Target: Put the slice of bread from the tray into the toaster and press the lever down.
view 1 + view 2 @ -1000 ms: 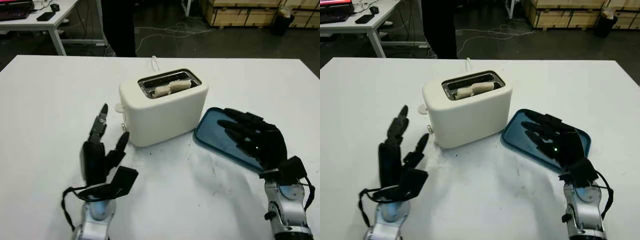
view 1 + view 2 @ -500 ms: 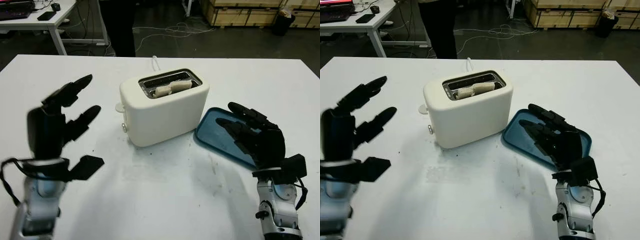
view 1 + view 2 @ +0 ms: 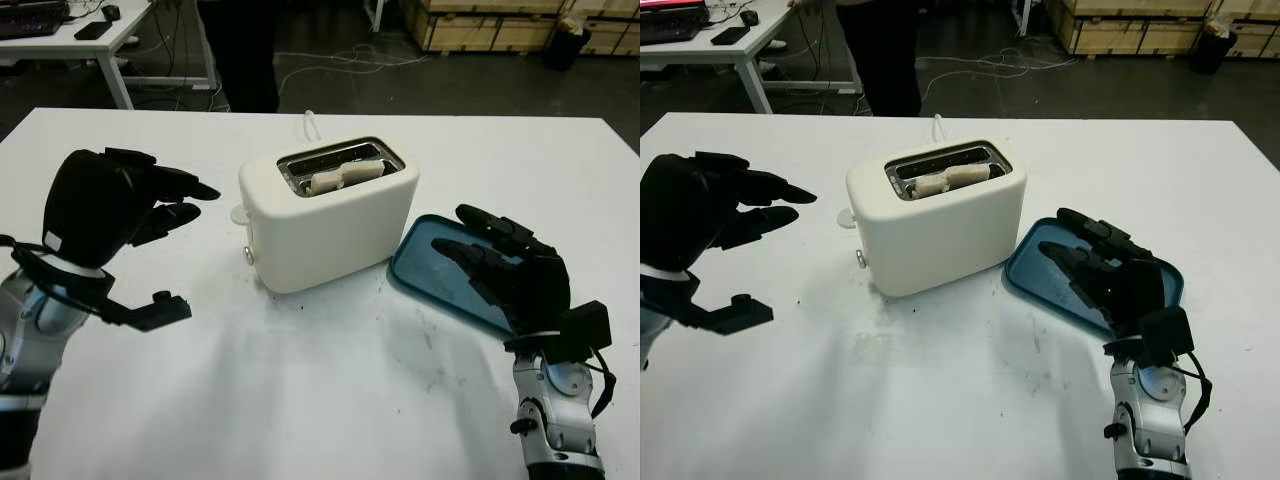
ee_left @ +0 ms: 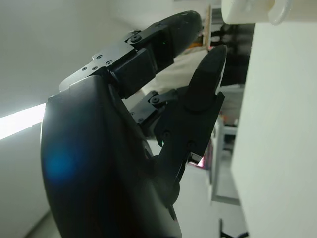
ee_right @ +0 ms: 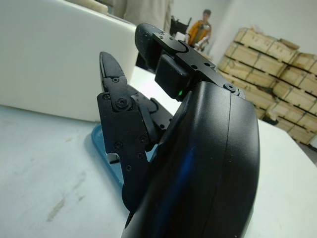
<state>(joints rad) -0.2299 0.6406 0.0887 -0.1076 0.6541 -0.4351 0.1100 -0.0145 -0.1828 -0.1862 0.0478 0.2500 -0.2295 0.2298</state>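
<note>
the slice of bread [image 3: 342, 177] already sits in the slot of the toaster [image 3: 330, 215], so pressing the lever [image 3: 238, 213] remains; better to come down squarely on it. the left hand [image 3: 110, 205], partly closed and empty, hovers beside it. the right hand [image 3: 510, 270], open, hangs over the tray [image 3: 420, 262].

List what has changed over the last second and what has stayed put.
The left hand has risen from the table near the toaster's lever end and swung out to the left; it now hovers there, partly closed, fingers pointing toward the toaster. The right hand has stayed almost still over the blue tray, open. The toaster, the bread slice in its slot and the tray have not moved.
</note>
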